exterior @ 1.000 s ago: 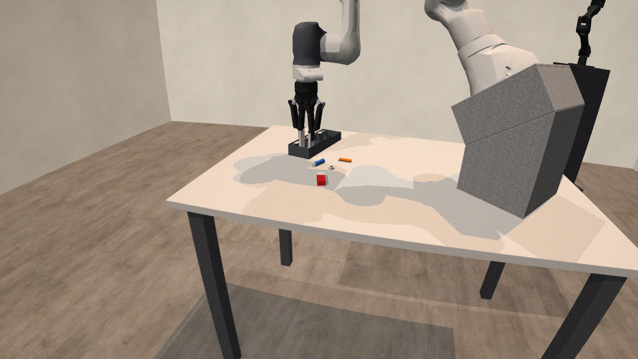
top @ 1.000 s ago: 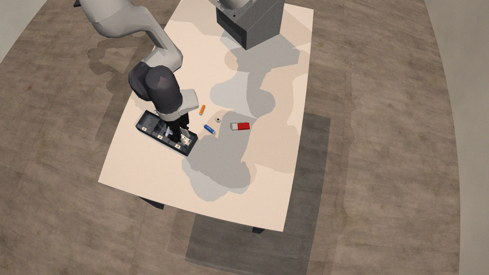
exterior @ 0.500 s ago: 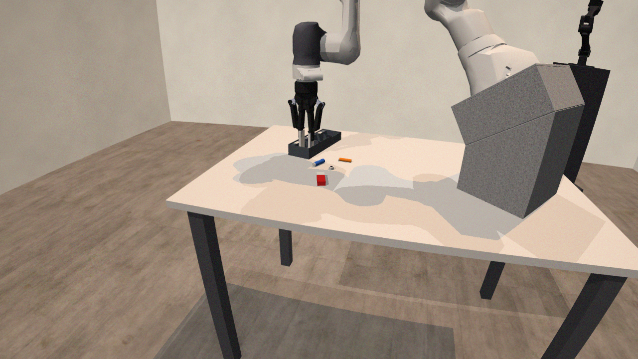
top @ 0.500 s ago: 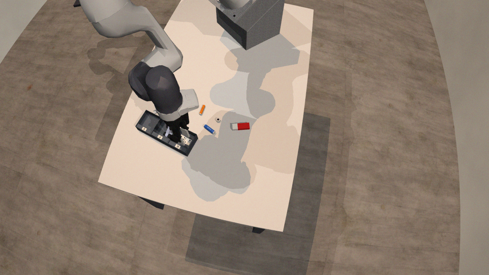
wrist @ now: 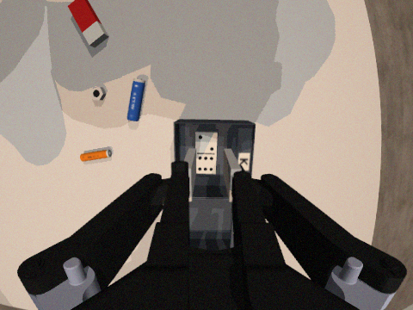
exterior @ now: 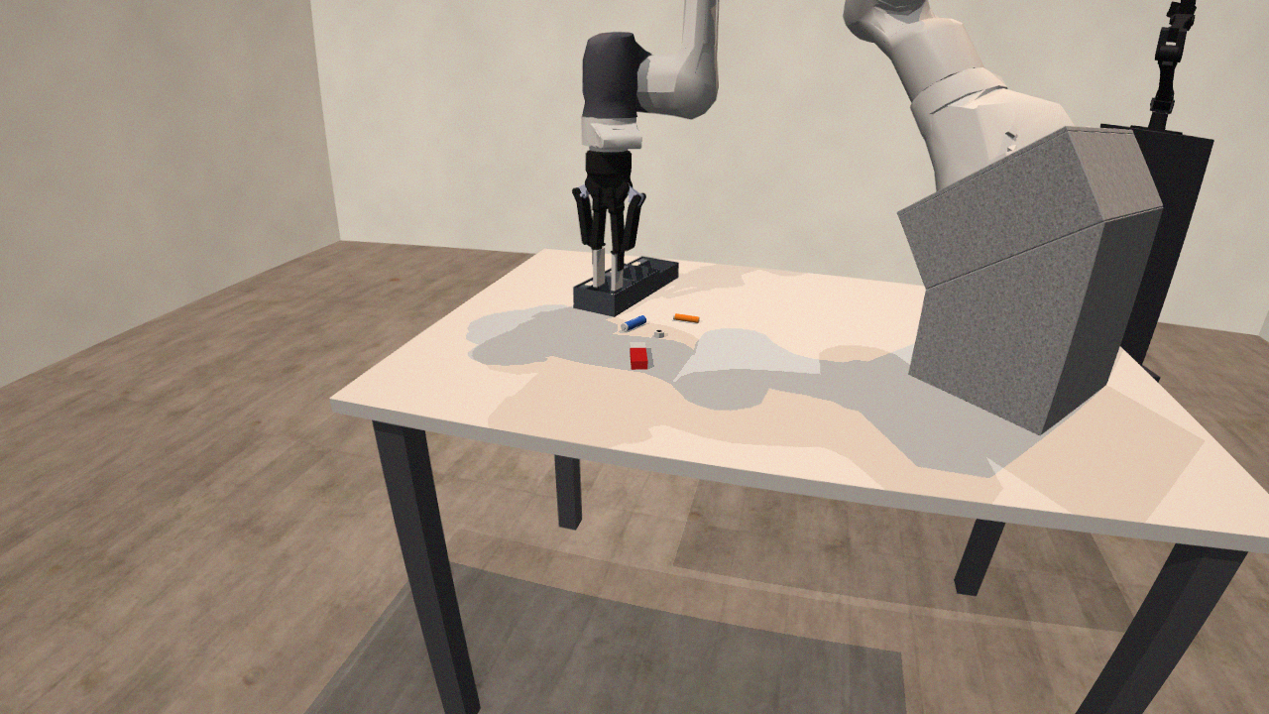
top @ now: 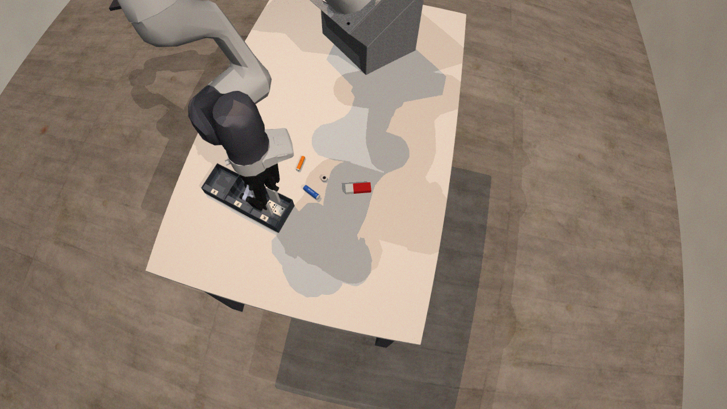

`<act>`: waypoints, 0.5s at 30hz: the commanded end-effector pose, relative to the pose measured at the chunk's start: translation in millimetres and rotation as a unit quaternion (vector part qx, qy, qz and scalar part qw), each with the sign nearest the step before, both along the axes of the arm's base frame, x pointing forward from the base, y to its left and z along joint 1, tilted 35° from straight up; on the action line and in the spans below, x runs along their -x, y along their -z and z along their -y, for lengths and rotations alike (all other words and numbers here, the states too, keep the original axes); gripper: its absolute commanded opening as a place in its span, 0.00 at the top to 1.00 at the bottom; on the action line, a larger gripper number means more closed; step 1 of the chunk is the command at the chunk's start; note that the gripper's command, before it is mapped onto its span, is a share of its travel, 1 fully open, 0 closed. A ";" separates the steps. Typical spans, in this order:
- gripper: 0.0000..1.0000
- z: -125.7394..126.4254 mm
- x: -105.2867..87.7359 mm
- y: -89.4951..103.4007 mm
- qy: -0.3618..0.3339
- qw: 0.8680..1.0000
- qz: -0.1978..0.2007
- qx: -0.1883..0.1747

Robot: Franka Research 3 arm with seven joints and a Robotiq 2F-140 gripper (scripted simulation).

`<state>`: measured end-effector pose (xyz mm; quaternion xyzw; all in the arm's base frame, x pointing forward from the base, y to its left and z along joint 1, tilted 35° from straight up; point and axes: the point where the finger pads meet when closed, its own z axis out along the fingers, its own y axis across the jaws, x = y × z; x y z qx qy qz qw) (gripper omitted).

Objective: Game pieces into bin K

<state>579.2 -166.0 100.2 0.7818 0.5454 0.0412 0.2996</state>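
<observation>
A white domino [top: 274, 207] lies flat in the end compartment of the dark bin tray [top: 243, 201], the one marked K [wrist: 243, 162]. In the wrist view the domino [wrist: 206, 151] shows just beyond my fingertips. My gripper [wrist: 209, 160] hangs straight down over the tray [exterior: 626, 284], with its fingers a little apart and nothing between them. In the side view the gripper [exterior: 610, 266] has its fingertips at about the tray's rim.
On the table beside the tray lie an orange battery [top: 300, 163], a blue battery [top: 311, 191], a small nut [top: 322, 177] and a red-and-white eraser [top: 356, 187]. A large grey block [exterior: 1029, 275] stands at the far end of the table.
</observation>
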 end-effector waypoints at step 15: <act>0.81 -11.2 11.8 -20.8 -0.003 1.000 -0.005 0.004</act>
